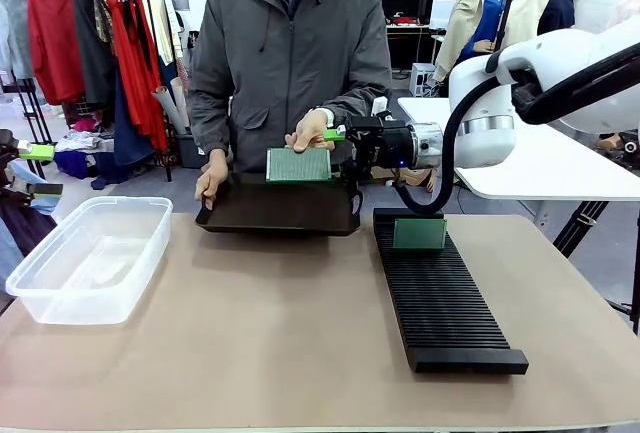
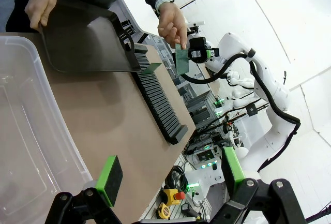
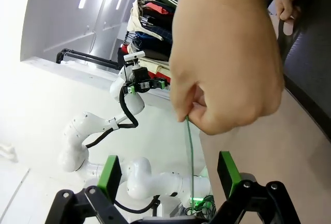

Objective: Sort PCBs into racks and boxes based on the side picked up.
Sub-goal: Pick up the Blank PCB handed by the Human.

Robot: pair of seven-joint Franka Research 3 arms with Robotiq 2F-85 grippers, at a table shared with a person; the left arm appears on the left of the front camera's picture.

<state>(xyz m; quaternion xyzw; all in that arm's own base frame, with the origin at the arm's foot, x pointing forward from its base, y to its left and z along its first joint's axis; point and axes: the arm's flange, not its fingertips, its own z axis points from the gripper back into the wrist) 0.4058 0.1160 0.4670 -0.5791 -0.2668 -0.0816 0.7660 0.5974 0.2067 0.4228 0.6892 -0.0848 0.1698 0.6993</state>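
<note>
Front view: a person is holding out a PCB (image 1: 298, 164) for the right gripper (image 1: 340, 153) to take.

The PCB is hanging upright just left of the far end of the rack (image 1: 440, 298), light dotted face toward the robot, pinched at its top edge between the thumb and curled fingers of the person's hand (image 1: 310, 131). The right gripper is hovering beside it, jaws spread wide; in the right wrist view the board is sitting edge-on between the green pads (image 3: 109, 175), nearer one pad, touching neither. A second PCB (image 1: 419, 234) is standing in the rack's far slots. A dark tray (image 1: 280, 208) is being held up beside the rack's far end, the person's other hand (image 1: 211, 178) gripping its edge. The clear box (image 1: 90, 258) is sitting well apart from the rack. The left gripper (image 2: 170, 180) is hanging spread and empty. Closing off-centre could be tilting the thin board or nipping the fingers just above; an early release could be dropping it.
</note>
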